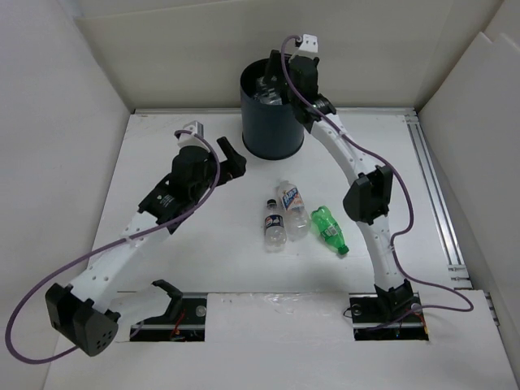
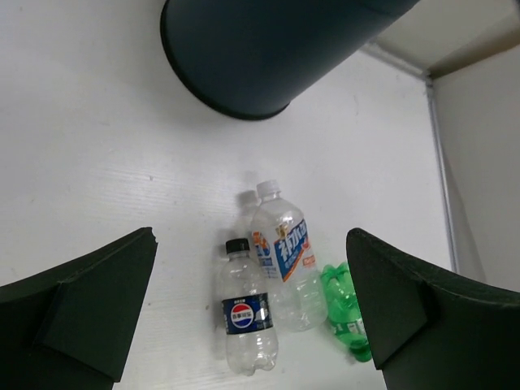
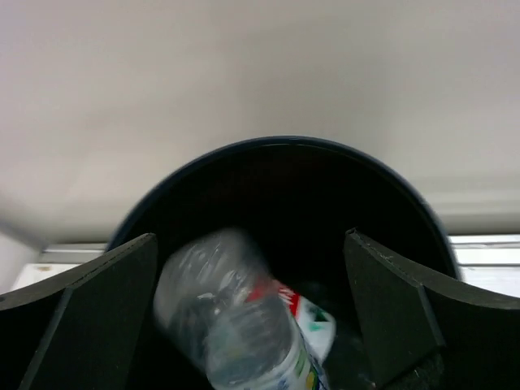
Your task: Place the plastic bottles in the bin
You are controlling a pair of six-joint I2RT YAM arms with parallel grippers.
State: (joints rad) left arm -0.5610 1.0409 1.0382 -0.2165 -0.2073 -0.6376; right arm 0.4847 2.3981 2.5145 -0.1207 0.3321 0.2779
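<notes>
Pepsi logo point(image 2: 241, 316) (blue label) on black-capped bottle point(image 2: 249, 280)

Looks like a robotics lab cell: a white desk point(image 1: 203, 268) boxed in by plain wall panels point(image 1: 57, 122), with cabled arms point(image 1: 361, 195) bolted at its near edge.

Both gape wide: left hand point(image 2: 252, 317) and right hand point(image 3: 252, 313) (arm stretched forward).

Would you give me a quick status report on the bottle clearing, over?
Left gripper open, hovering. Right gripper open above bin, blurred bottle inside. Three bottles on table. Nothing blocking.
</notes>
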